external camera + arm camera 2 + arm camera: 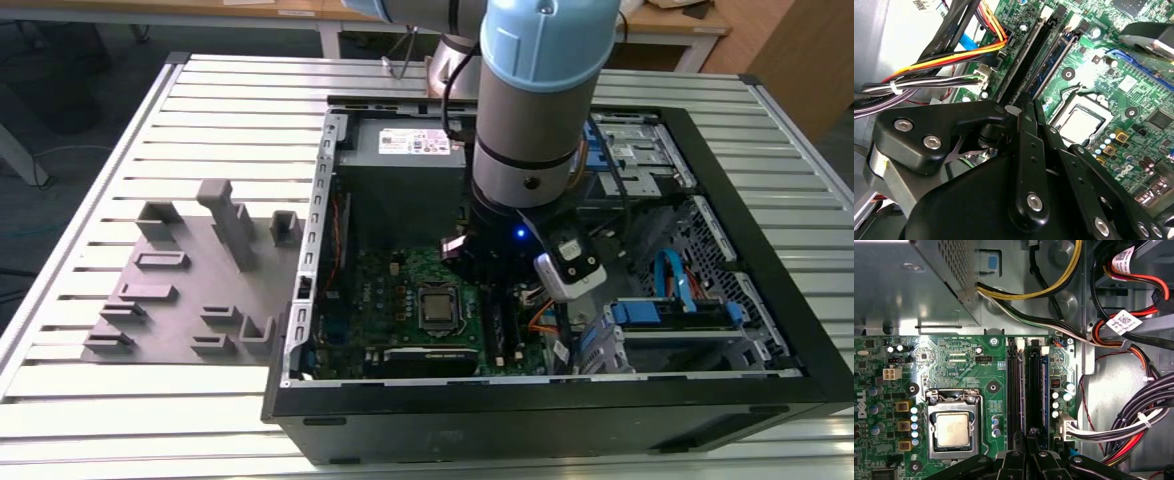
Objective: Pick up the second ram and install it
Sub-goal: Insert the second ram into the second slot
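I see the second ram (1044, 390), a thin dark-blue board edge, standing in a black motherboard slot (1031, 390) beside the bare metal CPU (952, 430). My claw (1026, 107) is pinched narrow just above it; grip unclear.

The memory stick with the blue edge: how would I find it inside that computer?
Start at the open computer case and find the silver square chip on the green board. Beside it run long black slots; the memory stick stands in one, its blue edge marking it out.
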Motion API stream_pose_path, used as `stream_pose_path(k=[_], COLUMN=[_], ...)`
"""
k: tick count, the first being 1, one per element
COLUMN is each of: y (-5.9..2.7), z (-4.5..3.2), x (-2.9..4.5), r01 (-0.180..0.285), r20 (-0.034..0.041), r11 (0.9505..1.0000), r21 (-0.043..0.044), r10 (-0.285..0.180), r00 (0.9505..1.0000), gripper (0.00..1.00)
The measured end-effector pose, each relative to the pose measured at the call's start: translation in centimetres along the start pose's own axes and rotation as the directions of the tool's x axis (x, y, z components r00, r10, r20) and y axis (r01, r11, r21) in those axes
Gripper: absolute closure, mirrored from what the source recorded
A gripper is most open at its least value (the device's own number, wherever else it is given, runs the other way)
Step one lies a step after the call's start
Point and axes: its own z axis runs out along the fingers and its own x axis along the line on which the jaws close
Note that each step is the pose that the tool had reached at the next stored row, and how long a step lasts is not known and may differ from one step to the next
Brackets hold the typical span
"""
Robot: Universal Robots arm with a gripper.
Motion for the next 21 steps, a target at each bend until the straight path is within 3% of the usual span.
stream_pose_path(k=[9, 21], y=[0.03, 0.06], z=[0.01, 0.7], x=[0.07, 0.02], r01=[-0.002, -0.002], r20=[-0.0001, -0.0002], r11=[1.0, 1.0], r21=[0.0003, 0.0003], r10=[0.002, 0.002], r00=[1.0, 1.0], gripper=[0.9, 0.9])
